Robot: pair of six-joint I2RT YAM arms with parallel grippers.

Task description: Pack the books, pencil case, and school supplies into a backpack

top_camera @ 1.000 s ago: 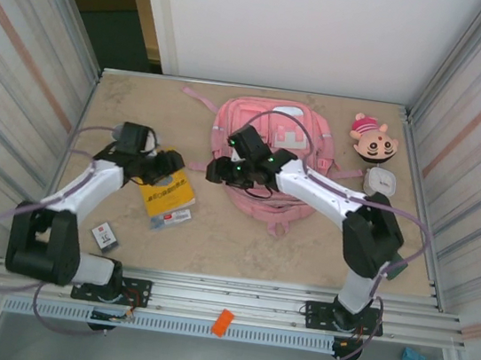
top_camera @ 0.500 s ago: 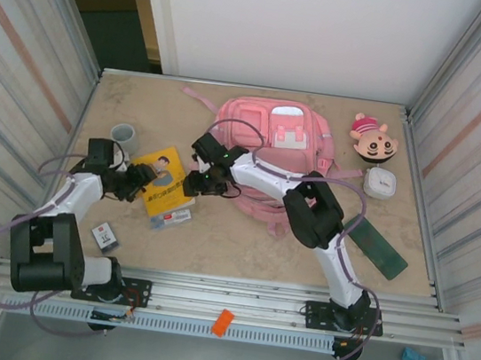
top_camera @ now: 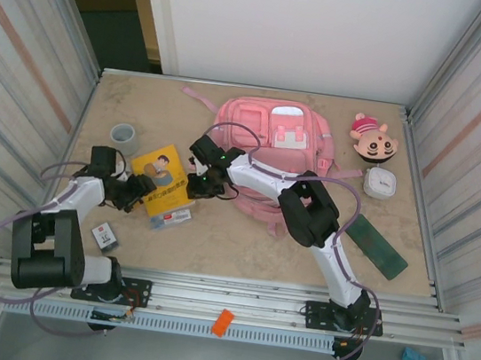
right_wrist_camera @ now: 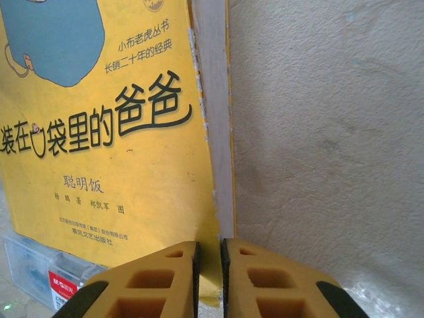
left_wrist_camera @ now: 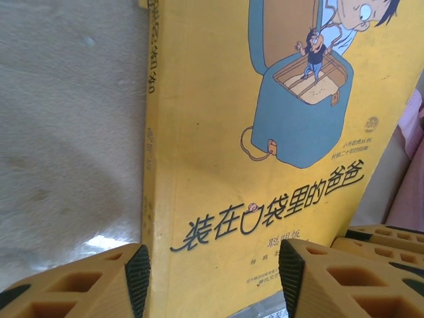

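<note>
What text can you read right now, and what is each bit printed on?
"装在口袋里的爸爸": title on the cover of the book
"聪明饭": just under the title
"小布老虎丛书" and "长销二十年的经典": small print above the title
"杨鹏 著 郑凯军 图": credit line below
Two lowest cover lines: too small to read
Spine print: blurred
Red label on the clear pack: too small to read

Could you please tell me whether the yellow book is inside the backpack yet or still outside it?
Outside: the book lies flat, cover up, on the table beside the backpack.
</note>
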